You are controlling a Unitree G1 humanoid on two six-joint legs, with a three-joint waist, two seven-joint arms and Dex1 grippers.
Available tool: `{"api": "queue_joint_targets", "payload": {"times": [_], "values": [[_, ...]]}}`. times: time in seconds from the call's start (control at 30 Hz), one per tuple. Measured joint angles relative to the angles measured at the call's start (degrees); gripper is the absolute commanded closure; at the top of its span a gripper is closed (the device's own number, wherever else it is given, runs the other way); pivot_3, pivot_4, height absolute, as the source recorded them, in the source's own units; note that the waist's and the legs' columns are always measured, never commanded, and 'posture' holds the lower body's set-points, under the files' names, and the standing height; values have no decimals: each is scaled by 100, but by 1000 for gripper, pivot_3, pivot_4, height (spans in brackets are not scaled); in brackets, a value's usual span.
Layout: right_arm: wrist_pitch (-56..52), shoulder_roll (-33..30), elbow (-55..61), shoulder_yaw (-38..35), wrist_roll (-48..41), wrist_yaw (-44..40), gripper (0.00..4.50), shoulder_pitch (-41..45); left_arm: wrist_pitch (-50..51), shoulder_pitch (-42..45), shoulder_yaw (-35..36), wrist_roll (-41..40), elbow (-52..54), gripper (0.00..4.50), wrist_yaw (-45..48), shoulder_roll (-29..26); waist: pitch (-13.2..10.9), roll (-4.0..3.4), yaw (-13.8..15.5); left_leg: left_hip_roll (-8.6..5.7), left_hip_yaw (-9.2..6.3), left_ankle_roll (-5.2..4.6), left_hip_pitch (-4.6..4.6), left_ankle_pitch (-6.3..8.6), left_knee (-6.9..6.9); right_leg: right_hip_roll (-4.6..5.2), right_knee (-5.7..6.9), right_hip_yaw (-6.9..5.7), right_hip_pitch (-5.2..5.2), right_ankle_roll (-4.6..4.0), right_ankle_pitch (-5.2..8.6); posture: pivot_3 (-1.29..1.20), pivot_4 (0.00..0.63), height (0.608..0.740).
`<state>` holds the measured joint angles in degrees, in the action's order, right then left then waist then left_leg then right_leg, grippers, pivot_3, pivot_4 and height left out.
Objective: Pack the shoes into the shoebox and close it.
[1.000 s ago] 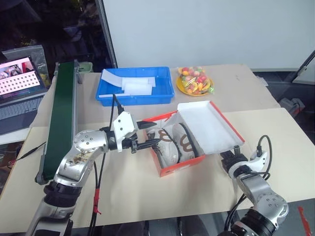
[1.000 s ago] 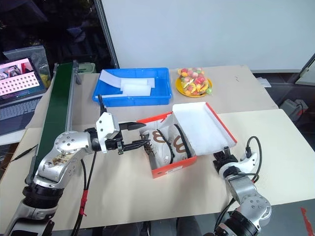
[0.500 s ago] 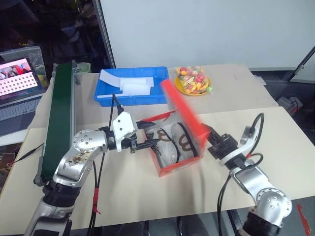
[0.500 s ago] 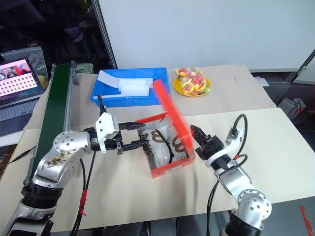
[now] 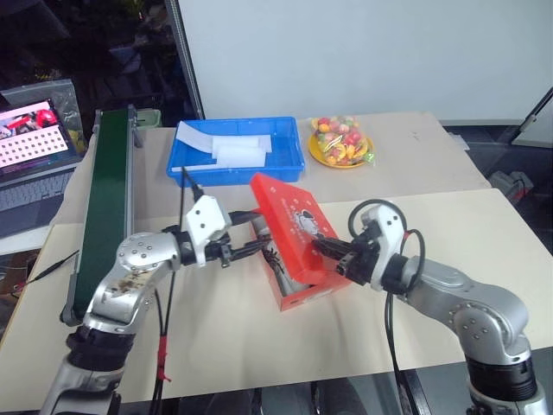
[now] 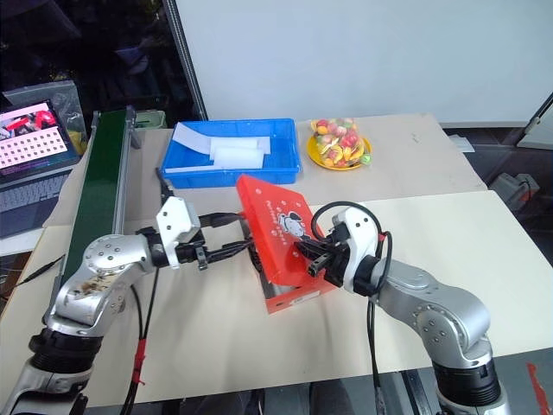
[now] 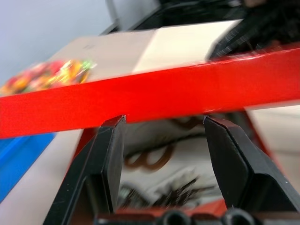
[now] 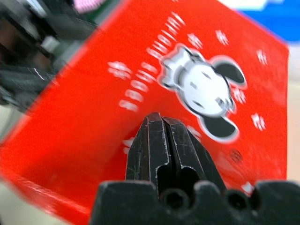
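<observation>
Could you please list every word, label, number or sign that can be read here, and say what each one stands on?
Shoebox lid: a curved line of white lettering over a cartoon animal, too blurred to read; small white paw-like marks around it, no legible words.
Laptop screen: rows of small marks on a pink ground, too small to read.
White sheets in the blue tray: no print to be made out.
Nothing can be quoted with confidence.

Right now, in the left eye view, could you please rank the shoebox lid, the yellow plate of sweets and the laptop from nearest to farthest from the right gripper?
1. Shoebox lid: right at the shut right gripper, on its left.
2. Yellow plate of sweets: beyond it, at the table's far side.
3. Laptop: far off past the table's left edge.
</observation>
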<state>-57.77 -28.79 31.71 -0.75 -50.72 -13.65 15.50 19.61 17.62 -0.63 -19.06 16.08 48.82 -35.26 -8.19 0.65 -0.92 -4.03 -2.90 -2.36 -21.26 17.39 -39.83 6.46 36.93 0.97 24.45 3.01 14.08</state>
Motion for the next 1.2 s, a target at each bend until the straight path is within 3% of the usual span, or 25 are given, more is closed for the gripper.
{"api": "queue_joint_targets", "payload": {"times": [0.23, 0.63, 0.87, 1.03, 1.2], "values": [[-2, 149, -452, 71, 233, -40, 4387, 329, 79, -978, 861, 70, 279, 1703, -338, -407, -2, 3, 47, -2, -5, -5, -4, 4, 1, 7, -16, -8, -3, 1, -1, 0, 150, 724], [-34, 54, -976, 1054, 1181, -374, 4387, 578, 329, -1150, 581, -18, 1008, 1703, -472, -257, -2, 6, 29, -3, -3, -5, -3, 4, 1, 7, -18, -6, -8, 1, -1, 0, 150, 724], [-40, 283, -974, 1189, 1524, -380, 4387, 645, 480, -1069, 360, -9, 1045, 1703, -795, 28, 1, 11, 0, -1, -3, -4, 7, 4, 1, 4, -14, -3, -12, 1, -1, 0, 150, 724], [-188, 369, -981, 863, 1441, -433, 4387, 629, 716, -1005, 371, -17, 1084, 1703, -1235, 327, 1, 11, 20, -2, -4, -3, 5, 3, -1, 6, -13, -4, -12, 1, -1, 0, 150, 724], [-320, 759, -1120, -744, 470, -326, 4387, 1095, 1073, -718, 548, 28, 1084, 1703, -2036, 783, 0, 13, 26, -4, -4, -3, -2, 3, -2, 6, -14, -4, -8, 3, -2, 0, 150, 724]]}}
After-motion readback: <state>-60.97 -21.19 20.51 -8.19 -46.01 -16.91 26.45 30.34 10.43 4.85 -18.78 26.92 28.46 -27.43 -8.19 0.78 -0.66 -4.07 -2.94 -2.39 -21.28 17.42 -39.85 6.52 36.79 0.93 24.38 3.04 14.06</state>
